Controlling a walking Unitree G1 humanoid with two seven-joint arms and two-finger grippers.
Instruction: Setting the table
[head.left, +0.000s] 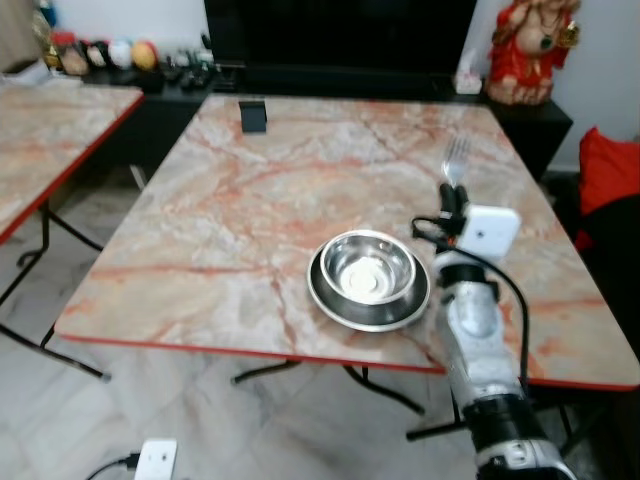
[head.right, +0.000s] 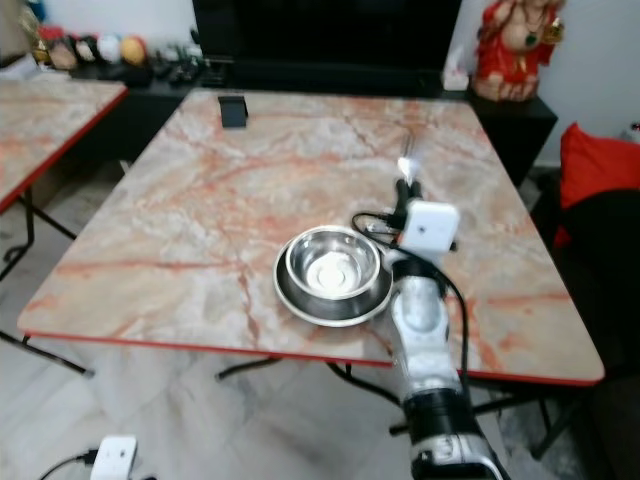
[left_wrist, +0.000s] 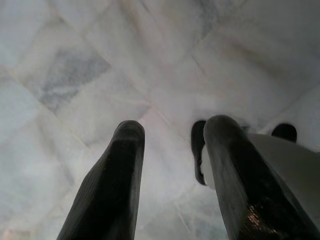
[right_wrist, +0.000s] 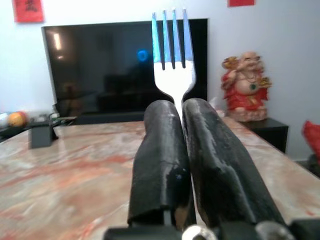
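A steel bowl (head.left: 365, 268) sits inside a steel plate (head.left: 330, 300) near the front edge of the marble table (head.left: 250, 200). Just right of them my right gripper (head.left: 453, 196) is shut on a silver fork (head.left: 456, 160), held well above the tabletop with its tines pointing away from me. In the right wrist view the fork (right_wrist: 173, 60) stands out between the two pressed-together fingers (right_wrist: 160, 150), tines up. My left gripper (left_wrist: 170, 150) hangs open over pale floor tiles, nothing between its fingers (left_wrist: 112, 185).
A small black stand (head.left: 253, 116) sits at the table's far edge. Beyond it are a dark TV cabinet (head.left: 340, 40) and a red figurine (head.left: 530, 50). A second marble table (head.left: 50, 130) stands to the left. A red cushion (head.left: 610, 170) lies right. A white camera sits on my left wrist.
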